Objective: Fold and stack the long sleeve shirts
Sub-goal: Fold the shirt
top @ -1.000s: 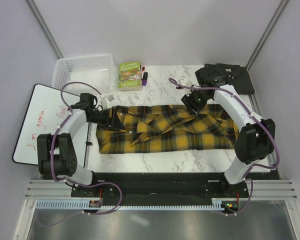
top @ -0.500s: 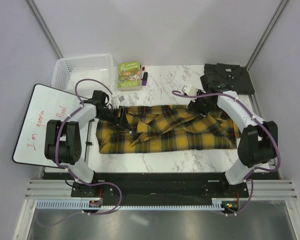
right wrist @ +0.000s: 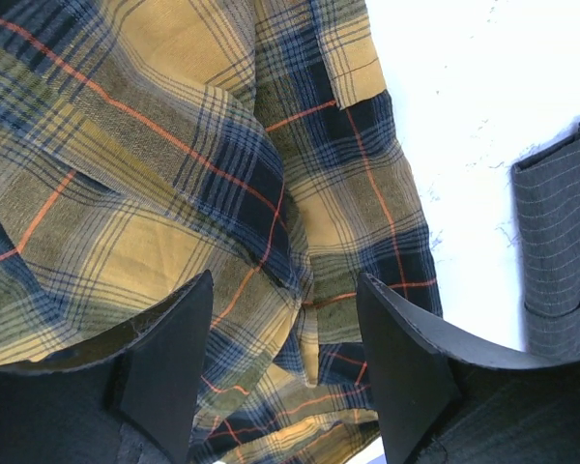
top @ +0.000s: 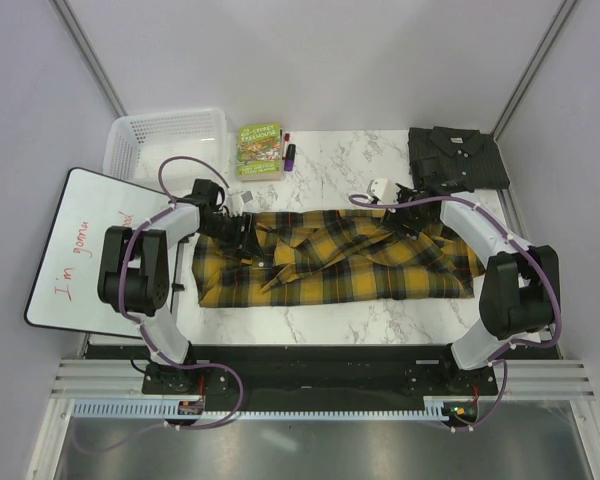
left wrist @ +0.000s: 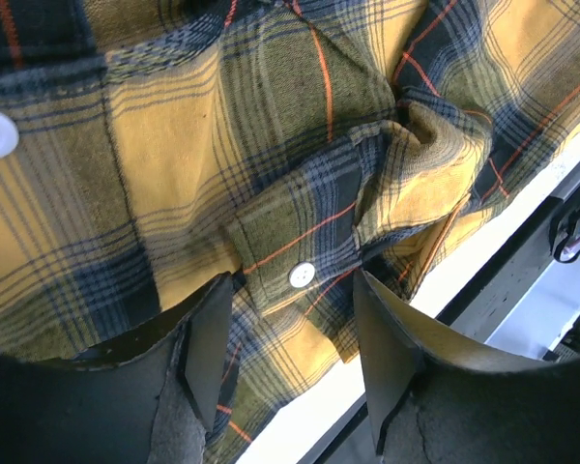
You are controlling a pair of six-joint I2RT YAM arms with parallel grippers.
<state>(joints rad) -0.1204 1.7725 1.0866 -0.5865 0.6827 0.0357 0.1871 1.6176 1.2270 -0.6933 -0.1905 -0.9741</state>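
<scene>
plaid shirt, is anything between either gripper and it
Nothing visible. The left gripper is open over a buttoned cuff at the left end of the plaid shirt, and the right gripper is open over rumpled cloth at its far right edge. Both wrist views show only plaid cloth between the fingers.

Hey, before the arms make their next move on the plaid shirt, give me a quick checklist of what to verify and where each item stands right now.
1. Left gripper open, nothing clamped: ok.
2. Right gripper open, nothing clamped: ok.
3. Plaid shirt lying flat: not ok, it is rumpled, with cloth bunched along the middle.
4. Buttoned cuff lined up between the left fingers: ok.
5. Grey shirt folded at the far right corner, apart from the plaid: ok.
6. Fingers touching the cloth: cannot tell.
</scene>
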